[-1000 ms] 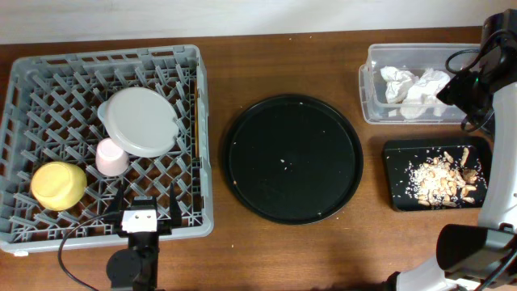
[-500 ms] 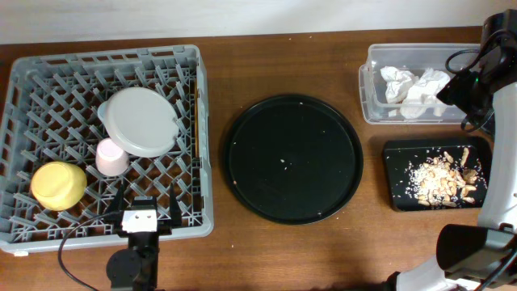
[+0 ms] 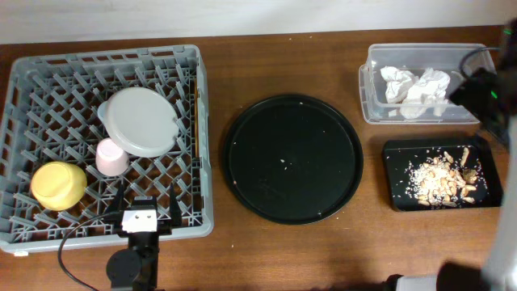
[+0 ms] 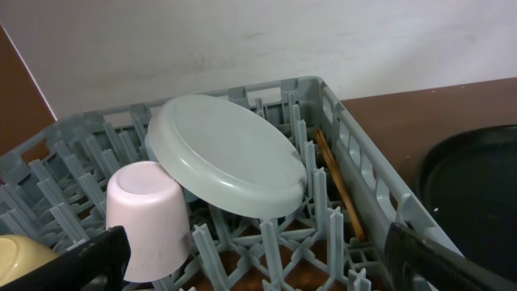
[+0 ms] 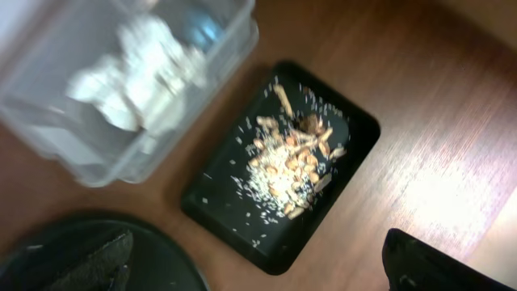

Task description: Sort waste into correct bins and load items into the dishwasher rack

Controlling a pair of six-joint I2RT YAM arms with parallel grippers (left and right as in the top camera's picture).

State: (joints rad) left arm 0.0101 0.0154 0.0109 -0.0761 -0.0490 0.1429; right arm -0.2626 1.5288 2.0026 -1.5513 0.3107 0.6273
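The grey dishwasher rack at the left holds the pale plate, the upturned pink cup, the yellow bowl and the chopsticks along its right wall. A light-blue dish shows partly under the plate. My left gripper is open and empty over the rack's front edge; its wrist view shows the plate, pink cup and chopsticks. The clear tub holds white napkins. The black rectangular tray holds food scraps. My right gripper is open and empty, high above that tray.
A big round black tray with a few crumbs lies in the middle of the wooden table. The right arm stands at the right edge, beside the tub. The right wrist view is blurred.
The right arm has moved right, off the tub toward the frame's edge. The left arm and everything in the rack are unmoved.
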